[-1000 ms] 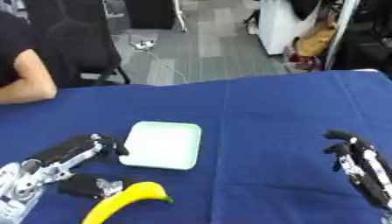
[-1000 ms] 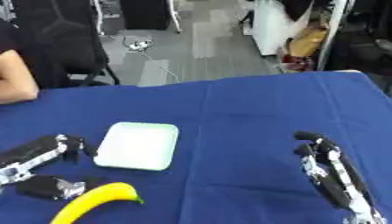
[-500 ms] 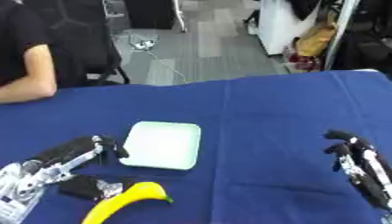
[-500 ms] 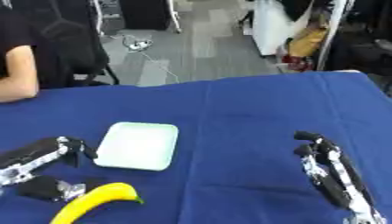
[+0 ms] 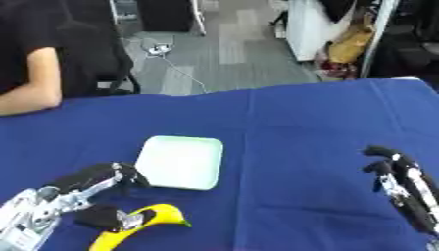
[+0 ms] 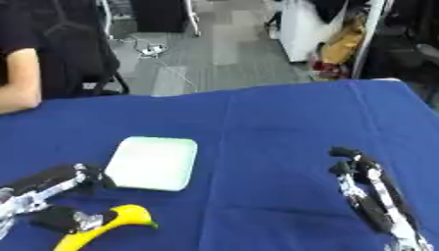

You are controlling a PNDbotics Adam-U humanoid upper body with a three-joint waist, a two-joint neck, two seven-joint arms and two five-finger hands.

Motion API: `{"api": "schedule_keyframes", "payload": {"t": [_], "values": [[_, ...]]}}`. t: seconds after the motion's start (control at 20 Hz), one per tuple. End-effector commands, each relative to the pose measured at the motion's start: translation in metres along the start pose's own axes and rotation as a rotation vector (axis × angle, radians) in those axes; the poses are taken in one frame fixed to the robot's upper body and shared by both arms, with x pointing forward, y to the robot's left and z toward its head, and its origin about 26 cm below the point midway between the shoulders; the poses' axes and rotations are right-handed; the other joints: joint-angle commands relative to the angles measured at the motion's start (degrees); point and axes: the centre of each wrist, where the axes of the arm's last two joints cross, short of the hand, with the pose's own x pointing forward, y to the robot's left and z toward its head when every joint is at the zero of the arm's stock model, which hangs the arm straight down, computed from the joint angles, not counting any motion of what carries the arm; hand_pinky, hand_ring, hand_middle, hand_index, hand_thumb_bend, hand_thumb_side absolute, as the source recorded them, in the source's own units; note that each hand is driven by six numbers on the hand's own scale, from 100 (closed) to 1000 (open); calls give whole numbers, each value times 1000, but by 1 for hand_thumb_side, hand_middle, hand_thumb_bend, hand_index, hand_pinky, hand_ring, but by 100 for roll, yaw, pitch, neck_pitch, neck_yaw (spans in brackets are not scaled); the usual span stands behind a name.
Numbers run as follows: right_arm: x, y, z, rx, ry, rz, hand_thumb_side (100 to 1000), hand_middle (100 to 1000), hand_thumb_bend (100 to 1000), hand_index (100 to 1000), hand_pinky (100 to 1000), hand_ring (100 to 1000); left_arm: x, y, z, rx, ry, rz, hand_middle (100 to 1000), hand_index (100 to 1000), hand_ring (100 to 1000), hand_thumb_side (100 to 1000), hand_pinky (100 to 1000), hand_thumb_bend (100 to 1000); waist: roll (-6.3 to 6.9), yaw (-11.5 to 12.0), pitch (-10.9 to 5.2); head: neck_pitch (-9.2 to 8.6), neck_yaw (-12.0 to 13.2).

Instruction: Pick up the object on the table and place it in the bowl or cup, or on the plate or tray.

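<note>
Banana (image 5: pixel 137 228) sits at the near left edge of the bench (image 5: pixel 291 122), lying flat, dark tip pointing right, just short of the plate. Your left hand (image 5: pixel 90 196) is on it: thumb (image 5: pixel 99 215) pressed on the near side of the fruit, the long fingers (image 5: pixel 94 176) stretched out past it toward the plate's near-left corner. Reads as a half-made pinch, fingers not yet wrapped, so I'd call that hand still open. Whether the thumb is really bearing on the peel or only beside it I can't tell.

To do this step well: curl the fingers down over the far side of the banana before you lift, near its middle so it doesn't swing. Keep the fingertips off the plate rim, they're almost touching it and could shove it away.

Right hand (image 5: pixel 403 184) is idle at the near right, fingers relaxed and pointing forward and left, holding nothing, well apart from everything. Leave it there.

Plate (image 5: pixel 178 162) is the pale green square one just beyond the banana, empty, flat on the blue cloth. Short carry: lift, move forward and slightly right, set down in the centre.

Far edge: a person's arm rests by the bench, not touching anything of yours.
</note>
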Motion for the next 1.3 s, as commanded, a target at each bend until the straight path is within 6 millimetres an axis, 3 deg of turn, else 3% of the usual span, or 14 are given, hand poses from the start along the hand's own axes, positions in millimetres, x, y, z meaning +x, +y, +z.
{"api": "schedule_keyframes", "payload": {"t": [0.05,0.95,1.3], "values": [[8,-8,-8,-12,-38,17,822,763,100,865,376,633,0,6,-1,4,0,-23,666,784,581,728,551,309,-15,-7,-77,-40,3],[11,-8,-11,-9,-49,19,824,763,100,865,376,633,-11,-26,-6,-108,22,-19,637,774,543,704,517,303,-13,-34,9,-15,34],[10,-8,-11,-12,-47,20,824,763,100,865,376,633,-15,-32,-5,-117,33,-17,569,749,465,675,431,290,-18,-27,9,-13,26]]}}
